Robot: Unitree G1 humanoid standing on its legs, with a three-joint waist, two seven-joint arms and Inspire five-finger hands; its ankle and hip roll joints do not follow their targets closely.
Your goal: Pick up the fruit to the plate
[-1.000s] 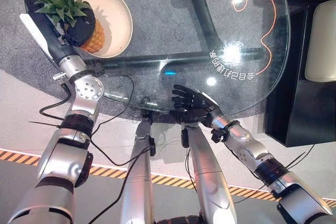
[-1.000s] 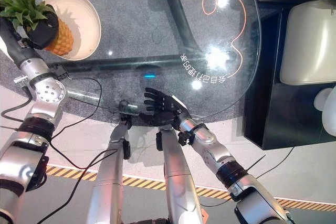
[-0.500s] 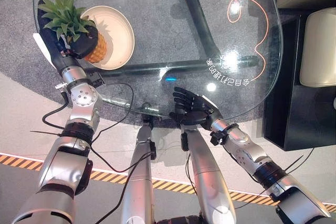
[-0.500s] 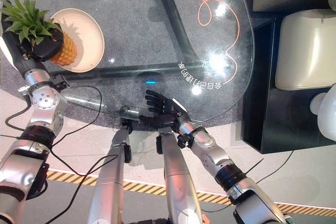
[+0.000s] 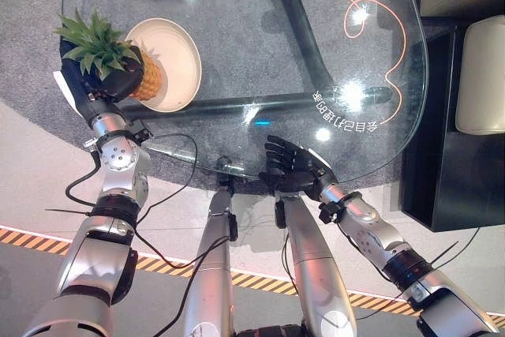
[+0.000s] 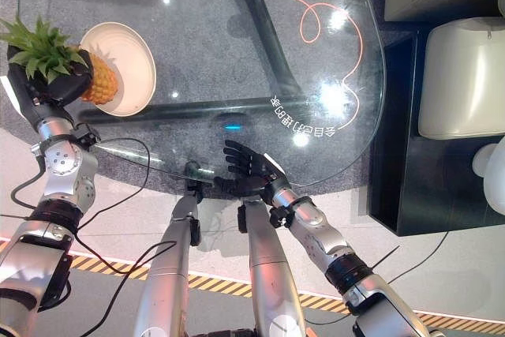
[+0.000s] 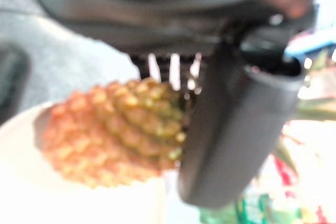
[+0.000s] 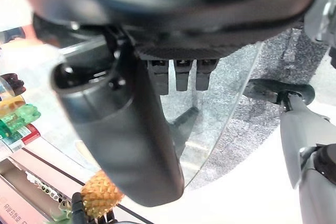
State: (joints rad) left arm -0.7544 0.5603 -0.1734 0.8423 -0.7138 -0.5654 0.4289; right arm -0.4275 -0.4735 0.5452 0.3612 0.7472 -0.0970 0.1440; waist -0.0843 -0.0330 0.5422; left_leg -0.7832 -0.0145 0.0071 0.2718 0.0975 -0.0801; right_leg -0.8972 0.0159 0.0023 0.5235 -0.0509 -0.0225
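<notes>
Left hand [image 5: 120, 78] curled round pineapple [image 5: 147, 79], fruit over plate [image 5: 180, 53] rim, right hand [image 5: 293, 170] spread, well apart

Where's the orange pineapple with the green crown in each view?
Left eye view: orange pineapple with green crown, upper left, held by the left hand at the cream round plate.
Right eye view: upper left.
Left wrist view: centre left, over the plate.
Right wrist view: small, along the bottom edge.
Shared landmark: the plate.
</notes>
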